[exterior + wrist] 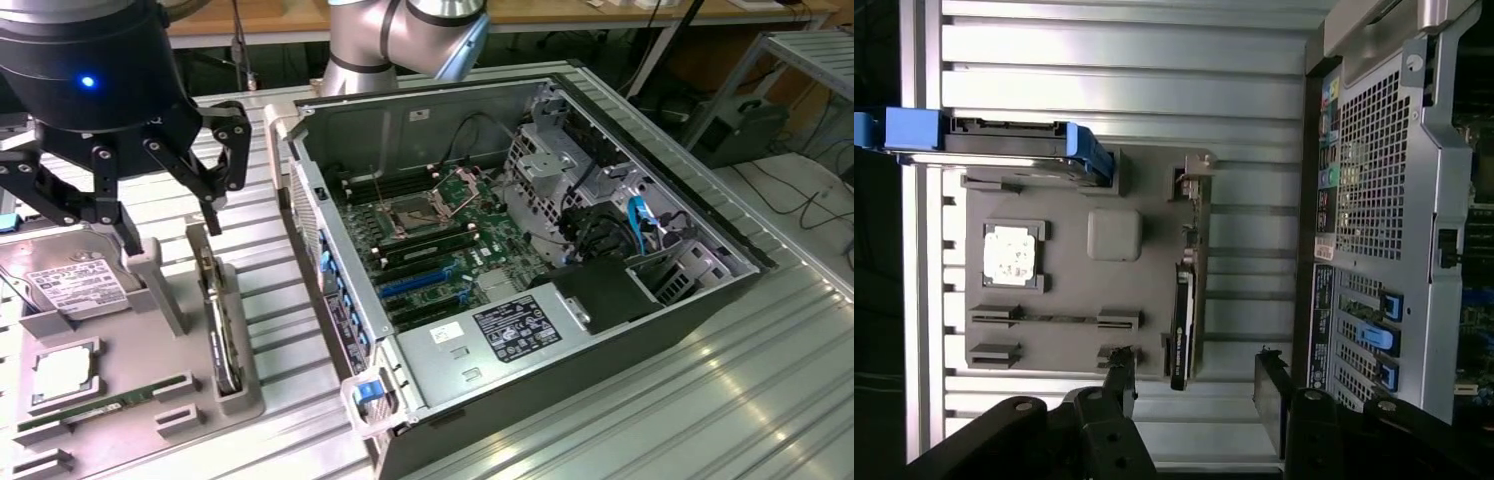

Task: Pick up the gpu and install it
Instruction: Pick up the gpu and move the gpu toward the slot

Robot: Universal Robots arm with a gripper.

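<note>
Far left, the black two-fingered claw (172,238) hangs with its jaws spread wide, holding nothing. Just under it, the thin black gpu card (214,310) stands on edge in a grey plastic holder tray (127,350). The open metal computer tower (387,130) lies to the right.

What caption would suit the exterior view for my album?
Open pincer hovers above the gpu, which stands on edge in a gray holder beside the opened computer case.

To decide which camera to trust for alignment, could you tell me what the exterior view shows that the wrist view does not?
Exterior view: the motherboard inside the open case, with its blue slots. Wrist view: the outside of the case's perforated rear panel. Both: the gpu standing on edge in the grey holder, the hard drive, and the open tool above the holder.
</note>
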